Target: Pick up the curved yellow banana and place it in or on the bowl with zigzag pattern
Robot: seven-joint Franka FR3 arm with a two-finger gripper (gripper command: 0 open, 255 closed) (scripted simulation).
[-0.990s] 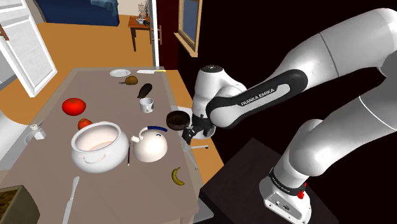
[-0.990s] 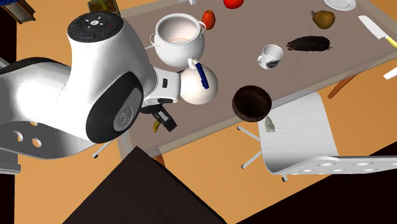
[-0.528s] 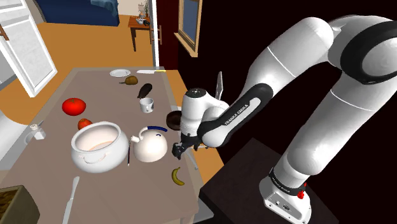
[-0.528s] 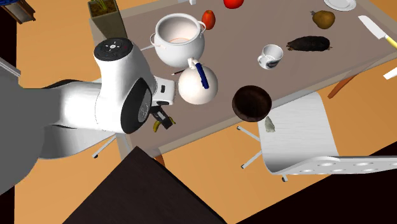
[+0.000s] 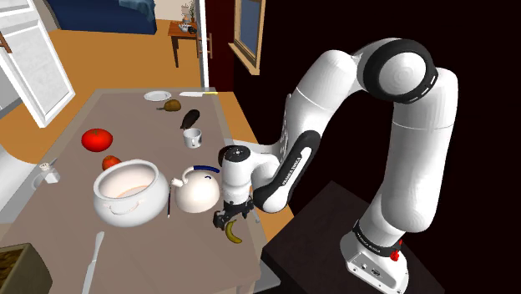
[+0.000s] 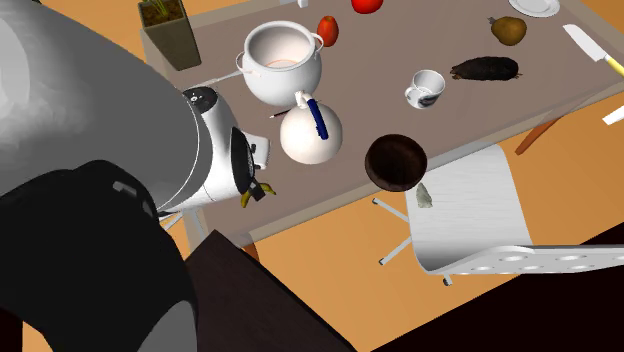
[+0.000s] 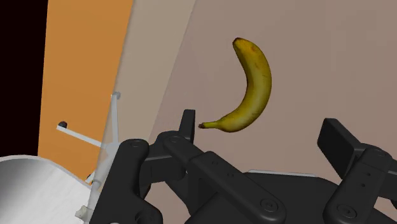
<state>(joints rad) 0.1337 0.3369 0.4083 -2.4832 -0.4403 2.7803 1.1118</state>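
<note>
A curved yellow banana (image 5: pixel 234 233) with brown patches lies on the grey-brown table (image 5: pixel 150 242), close to its edge by the stand. My black gripper (image 5: pixel 229 221) hangs just above it, pointing down. In the wrist view the banana (image 7: pixel 251 86) lies just beyond the open gripper (image 7: pixel 262 133), its stem end between the fingers, which stand wide apart and touch nothing. In the second exterior view the arm hides most of the banana (image 6: pixel 247 199). The dark round bowl (image 6: pixel 396 161) sits at the table's edge near a white chair.
A white teapot with a blue handle (image 5: pixel 199 190) stands close beside the gripper, and a big white two-handled pot (image 5: pixel 125 190) stands past it. A mug (image 5: pixel 193 137), tomatoes (image 5: pixel 97 139), a knife (image 5: pixel 92 259) and a plate lie further off. The white chair (image 6: pixel 470 215) stands at the table's edge.
The arm has folded down and swung from beside the dark bowl towards the near end of the table. The gripper now hangs over the banana, still open.
</note>
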